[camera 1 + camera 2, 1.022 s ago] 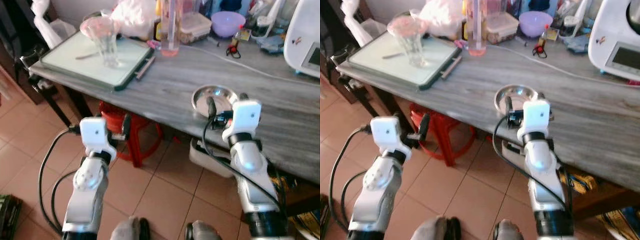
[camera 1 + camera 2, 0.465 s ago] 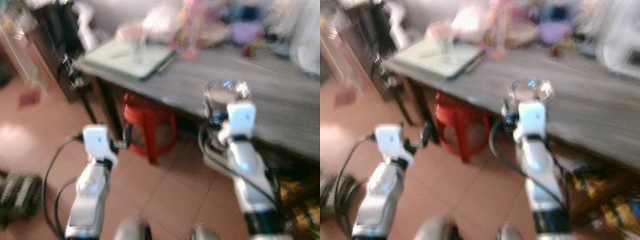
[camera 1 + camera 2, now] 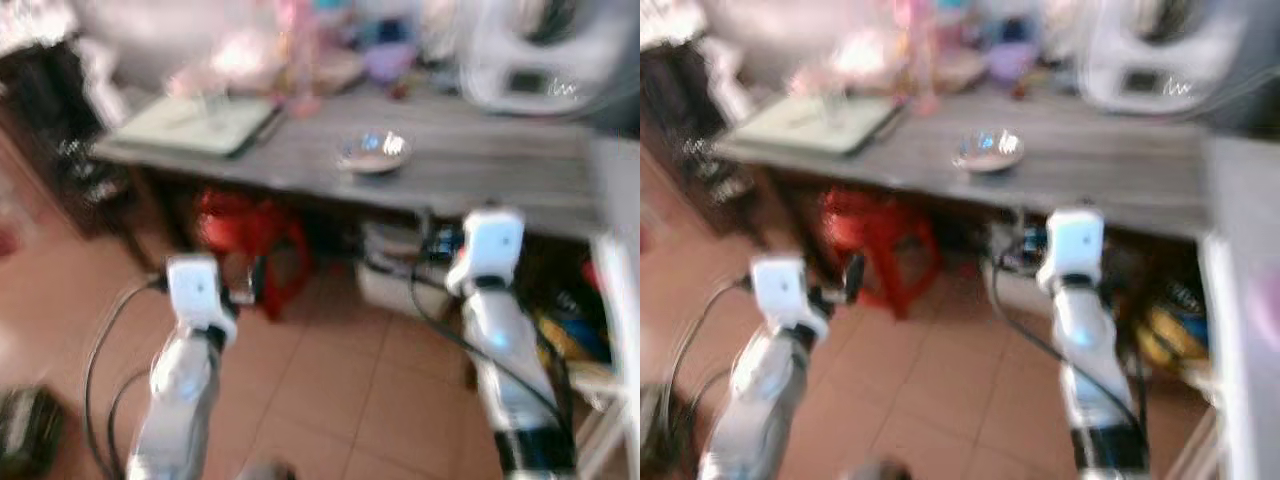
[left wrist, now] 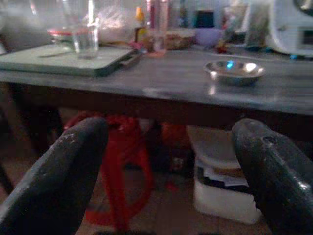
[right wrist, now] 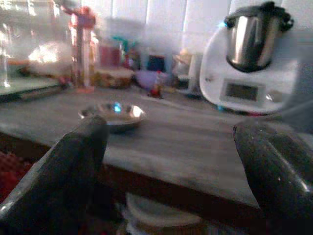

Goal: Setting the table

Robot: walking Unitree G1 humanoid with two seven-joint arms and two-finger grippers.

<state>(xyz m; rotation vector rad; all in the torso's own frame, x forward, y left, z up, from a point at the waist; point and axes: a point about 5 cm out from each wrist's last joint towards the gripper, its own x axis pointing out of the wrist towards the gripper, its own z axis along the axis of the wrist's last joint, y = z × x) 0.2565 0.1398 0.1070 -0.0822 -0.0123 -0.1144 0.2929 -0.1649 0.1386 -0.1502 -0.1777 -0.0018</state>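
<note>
Sitting near the front edge of the grey table (image 3: 480,170), a steel bowl (image 3: 373,152) is softened by blur in both head views. The left gripper (image 4: 168,161) and right gripper (image 5: 171,166) are held above table height, fingers spread wide, empty. Clutter along the back edge is too smeared to name.

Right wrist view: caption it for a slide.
Open right gripper faces a steel bowl on the grey table, white kitchen machine behind.

Blurring heavily across both eye views, dimming under the surface (image 4: 146,78), glinting brightly off the steel bowl (image 4: 234,71).
</note>
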